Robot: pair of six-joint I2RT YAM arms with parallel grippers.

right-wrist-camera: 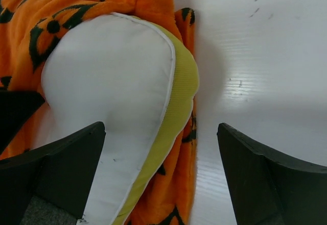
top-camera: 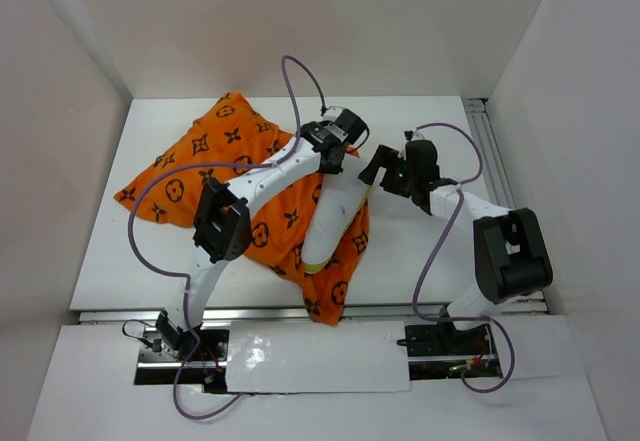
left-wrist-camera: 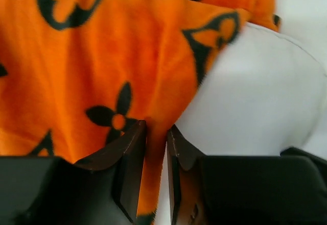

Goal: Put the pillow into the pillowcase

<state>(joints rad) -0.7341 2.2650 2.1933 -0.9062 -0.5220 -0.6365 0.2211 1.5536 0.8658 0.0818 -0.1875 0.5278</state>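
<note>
The orange pillowcase [top-camera: 225, 176] with dark brown motifs lies crumpled across the left and middle of the table. The white pillow [top-camera: 335, 219] sticks out of its right side, partly inside, its pale yellow seam facing right. My left gripper [top-camera: 328, 161] sits at the case's opening, where fabric meets pillow. In the left wrist view its jaws stand close together around a fold of the pillowcase [left-wrist-camera: 102, 56], beside the pillow [left-wrist-camera: 255, 97]. My right gripper [right-wrist-camera: 161, 128] stands wide open over the pillow [right-wrist-camera: 112, 82], its yellow seam [right-wrist-camera: 176, 113] and the pillowcase's lower edge [right-wrist-camera: 179, 184], holding nothing.
White walls enclose the table on the left, back and right. An aluminium rail [top-camera: 492, 156] runs along the right side. Purple cables [top-camera: 150, 221] loop off both arms above the pillowcase. Bare table [right-wrist-camera: 265, 56] lies to the right of the pillow.
</note>
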